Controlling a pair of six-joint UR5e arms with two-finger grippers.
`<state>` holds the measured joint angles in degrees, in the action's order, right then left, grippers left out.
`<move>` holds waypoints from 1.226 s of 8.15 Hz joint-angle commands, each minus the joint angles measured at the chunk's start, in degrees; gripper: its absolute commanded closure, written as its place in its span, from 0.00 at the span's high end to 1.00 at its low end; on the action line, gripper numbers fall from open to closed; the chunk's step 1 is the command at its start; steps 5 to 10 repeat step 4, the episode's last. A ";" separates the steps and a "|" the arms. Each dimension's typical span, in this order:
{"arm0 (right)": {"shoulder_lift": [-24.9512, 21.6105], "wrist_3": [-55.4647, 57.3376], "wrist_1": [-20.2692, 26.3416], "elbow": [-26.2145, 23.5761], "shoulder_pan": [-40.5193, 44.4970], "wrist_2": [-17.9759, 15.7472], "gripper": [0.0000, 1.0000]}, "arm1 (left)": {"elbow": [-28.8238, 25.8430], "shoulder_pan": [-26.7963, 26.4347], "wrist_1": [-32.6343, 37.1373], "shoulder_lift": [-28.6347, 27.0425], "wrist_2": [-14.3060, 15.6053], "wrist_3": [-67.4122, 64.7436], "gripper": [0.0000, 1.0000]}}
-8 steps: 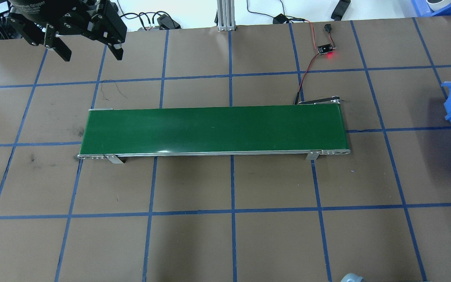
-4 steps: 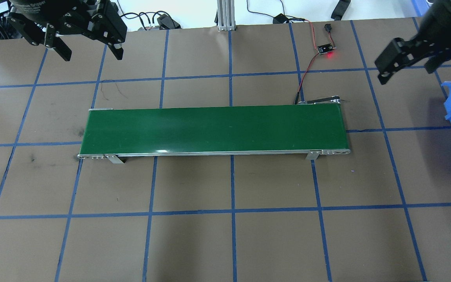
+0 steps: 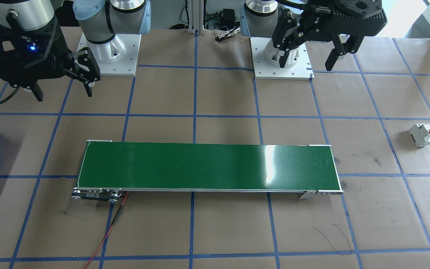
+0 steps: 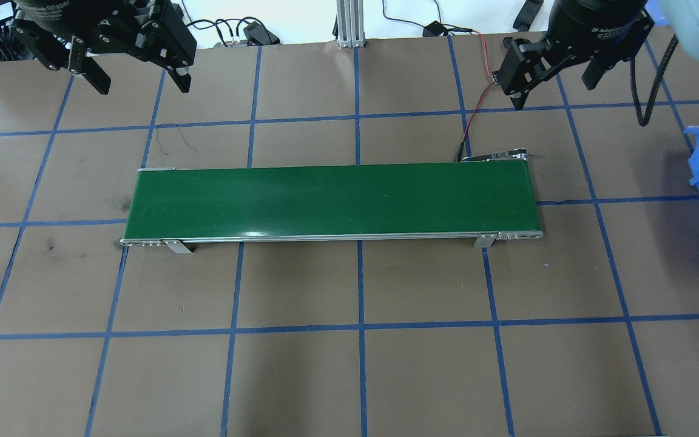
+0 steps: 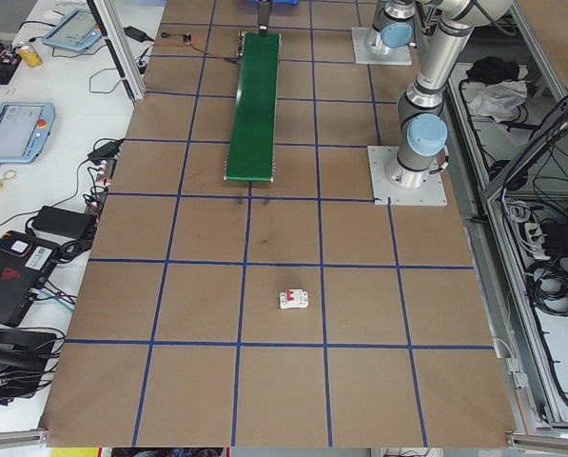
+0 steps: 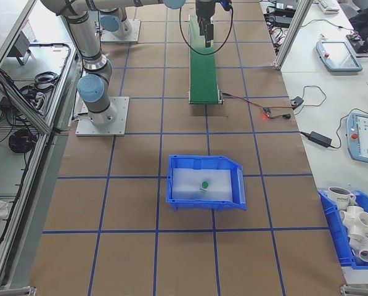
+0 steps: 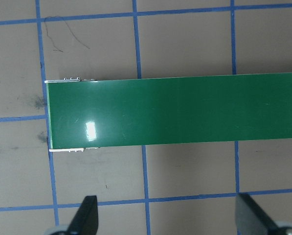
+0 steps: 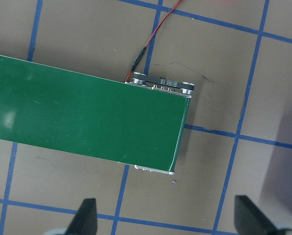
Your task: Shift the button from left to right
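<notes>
The brown tabletop [image 4: 349, 364], ruled into squares by blue tape, carries one long green conveyor belt [image 4: 331, 201] across its middle; nothing lies on the belt.

One blue bin [image 6: 205, 182] stands well beyond the belt's end on the robot's right. In the overhead view only its corner shows at the frame edge. The button [image 6: 204, 184] lies inside it, a small green dot in the right-side view, too small there to make out its body or base. No other view shows it.

Since half a second ago the right arm has swung in from the overhead frame's right edge toward the far side of the belt's right end, and its body now covers the small circuit board and red light seen there before. The right tool [image 4: 553, 85] hangs above the tabletop with its fingers spread wide and nothing between them. The left tool [image 4: 140, 76] has not moved: it hangs over the far left of the tabletop, fingers also wide apart and empty. Both wrist cameras show only the two fingertips at the frame's bottom edge.

One white circuit breaker [image 3: 422, 134] with red levers stands alone on the tabletop, well past the belt's left end. One red wire [image 3: 106, 233] runs from the belt's motor end.
</notes>
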<state>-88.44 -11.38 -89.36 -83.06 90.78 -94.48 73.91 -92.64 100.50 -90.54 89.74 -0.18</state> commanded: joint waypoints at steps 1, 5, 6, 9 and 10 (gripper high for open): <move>0.46 0.39 -0.03 -0.08 0.81 -0.88 1.00 | 0.00 0.00 0.05 0.01 0.00 0.00 1.00; 0.55 -0.49 0.06 -0.17 0.81 -2.64 1.00 | 0.00 0.00 0.05 0.01 0.00 0.00 1.00; 0.55 -0.49 0.06 -0.17 0.81 -2.64 1.00 | 0.00 0.00 0.05 0.01 0.00 0.00 1.00; 0.55 -0.49 0.06 -0.17 0.81 -2.64 1.00 | 0.00 0.00 0.05 0.01 0.00 0.00 1.00; 0.55 -0.49 0.06 -0.17 0.81 -2.64 1.00 | 0.00 0.00 0.05 0.01 0.00 0.00 1.00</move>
